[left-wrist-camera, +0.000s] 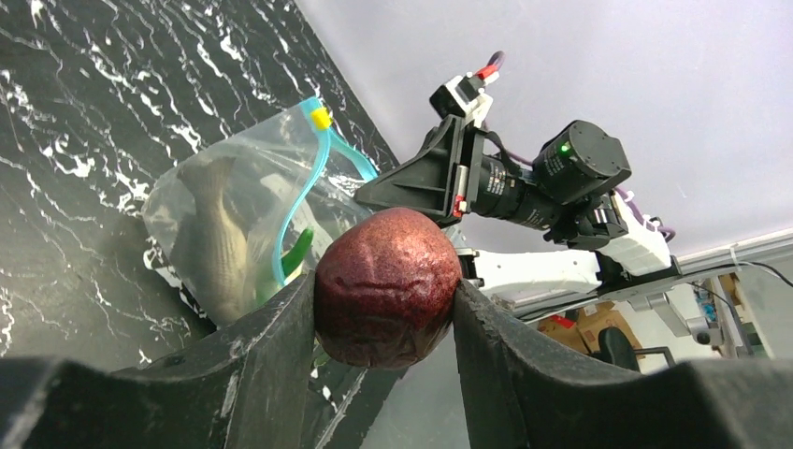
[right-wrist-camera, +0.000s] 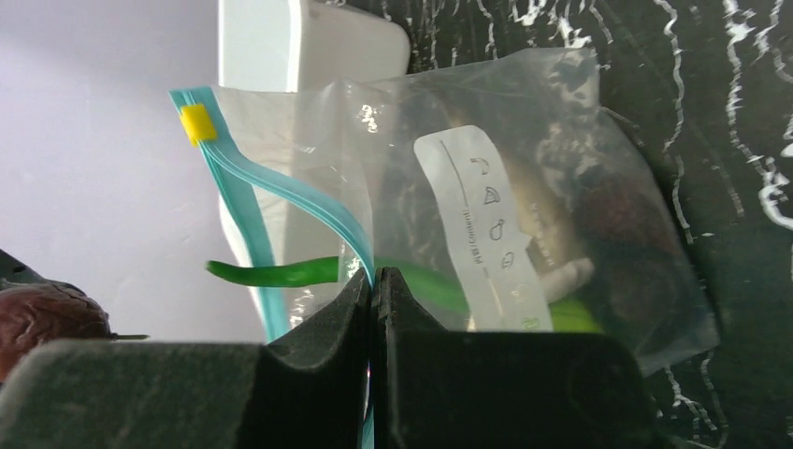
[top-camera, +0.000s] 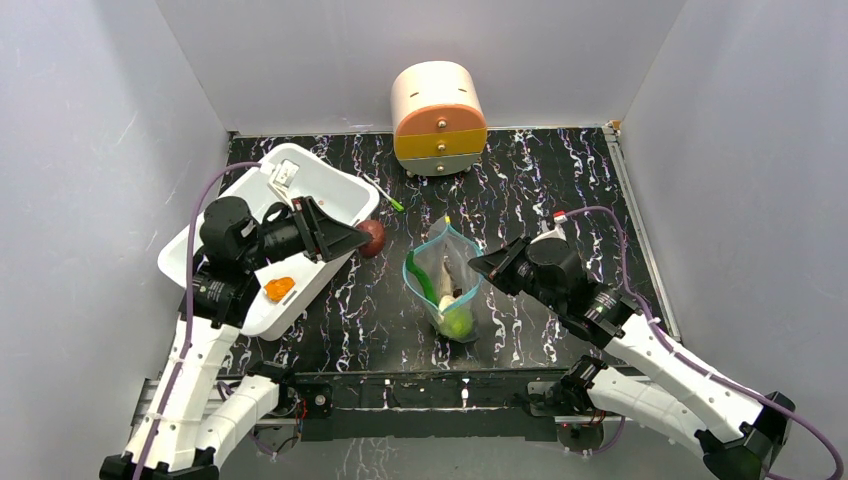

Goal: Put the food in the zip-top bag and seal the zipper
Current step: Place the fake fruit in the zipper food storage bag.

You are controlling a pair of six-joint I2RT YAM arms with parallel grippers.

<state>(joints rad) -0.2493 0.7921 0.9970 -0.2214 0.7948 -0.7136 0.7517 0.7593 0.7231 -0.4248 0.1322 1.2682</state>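
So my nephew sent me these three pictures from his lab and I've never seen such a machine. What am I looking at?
Two robot arms are bolted to a table. One picture looks down from above; the other two come from cameras on each wrist. The left hand grips a dark purple-brown ball. The right hand pinches the mouth edge of a clear zip-top bag holding a fish, a green pepper and a lime-green fruit. An orange lump lies in a white tub, and a small drawer unit stands at the back.

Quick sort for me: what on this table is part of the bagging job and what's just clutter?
Job: zip-top bag with fish, green pepper, lime fruit; purple-brown ball in left gripper; orange lump; right gripper.
Clutter: white tub, pen, drawer unit.
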